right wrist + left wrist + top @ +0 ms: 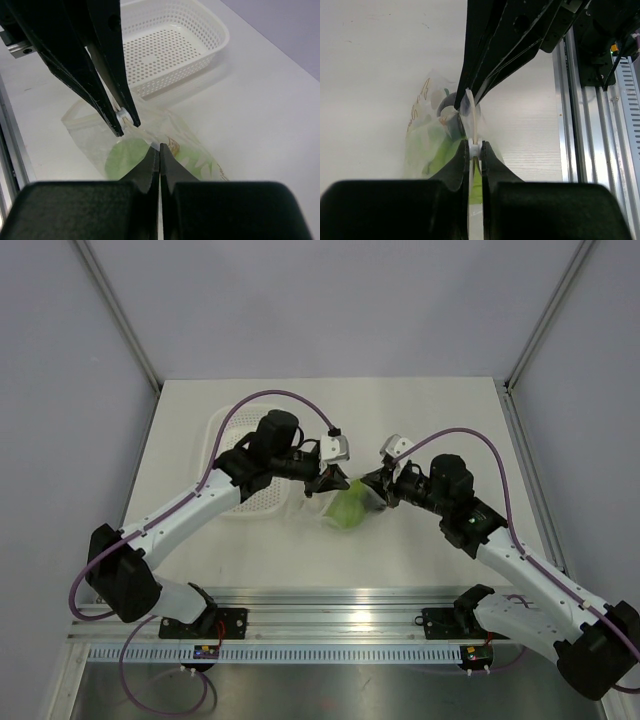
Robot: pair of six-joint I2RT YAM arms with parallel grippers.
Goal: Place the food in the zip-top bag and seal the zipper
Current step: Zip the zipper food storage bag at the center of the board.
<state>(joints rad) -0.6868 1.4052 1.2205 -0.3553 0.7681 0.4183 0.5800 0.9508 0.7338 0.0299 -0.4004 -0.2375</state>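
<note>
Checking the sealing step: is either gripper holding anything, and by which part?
Both hold the zip-top bag by its mouth edge: the left gripper and the right gripper are each shut on the zipper, close together.

White perforated basket (217, 440) sits upright on pale table (420, 560), back-left part. Aluminium rail (340, 624) runs along near table edge. Plain grey walls (330, 300) behind.
</note>
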